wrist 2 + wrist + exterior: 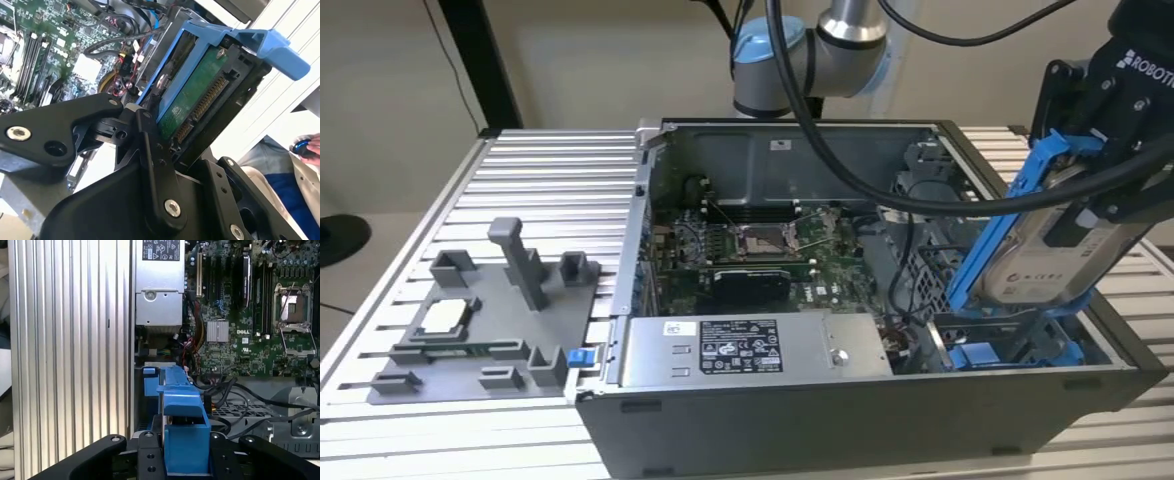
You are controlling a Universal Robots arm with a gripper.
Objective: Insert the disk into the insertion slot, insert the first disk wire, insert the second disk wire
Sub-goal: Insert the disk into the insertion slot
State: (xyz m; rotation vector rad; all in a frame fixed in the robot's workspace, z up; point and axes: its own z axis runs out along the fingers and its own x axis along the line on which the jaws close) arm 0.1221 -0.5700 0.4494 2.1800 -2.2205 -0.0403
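Disk (1047, 255) in its blue carrier is pinched tight between the gripper's (1101, 185) fingers and tilted steeply. Its lower end hangs just above the drive bay (1007, 352), on the exterior view's right of the open computer case (854, 425), beside the motherboard (761, 250).

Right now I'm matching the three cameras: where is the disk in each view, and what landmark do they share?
Exterior view: disk, tilted, held by the tool at the exterior view's right, over the case.
Second wrist view: disk shown from its green board side, blue-framed, gripped by the tool.
First wrist view: disk edge-on, its blue carrier between the tool's black links.
Shared landmark: the motherboard.
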